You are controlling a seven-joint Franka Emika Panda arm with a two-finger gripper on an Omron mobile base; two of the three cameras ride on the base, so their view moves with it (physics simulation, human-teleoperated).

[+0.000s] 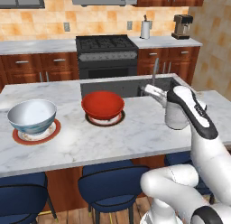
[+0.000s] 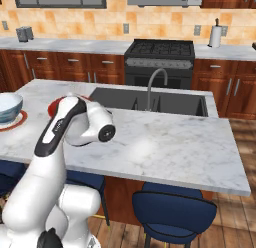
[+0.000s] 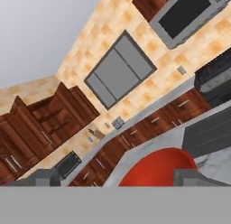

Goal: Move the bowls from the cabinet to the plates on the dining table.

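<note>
The red bowl point(image 1: 103, 104) sits on a dark-rimmed plate point(image 1: 104, 122) near the middle of the dining table point(image 1: 135, 137). At the table's left end the grey-white bowl point(image 1: 31, 116) rests on the other plate point(image 1: 34, 137). My gripper point(image 1: 150, 89) hovers above the marble, right of the red bowl and apart from it, open with nothing between its fingers. In the hand view the red bowl point(image 3: 158, 169) lies beyond my gripper point(image 3: 119, 178), and the cabinet point(image 3: 58, 112) stands far off on the wall. From the right, my arm hides most of the red bowl point(image 2: 52, 107).
A sink point(image 1: 122, 86) with a tall faucet point(image 1: 154, 69) is set into the table behind the gripper. Blue stools point(image 1: 113, 184) line the near edge. A black stove point(image 1: 107, 51), paper towel roll point(image 1: 145, 29) and coffee machine point(image 1: 182, 26) stand along the back counter.
</note>
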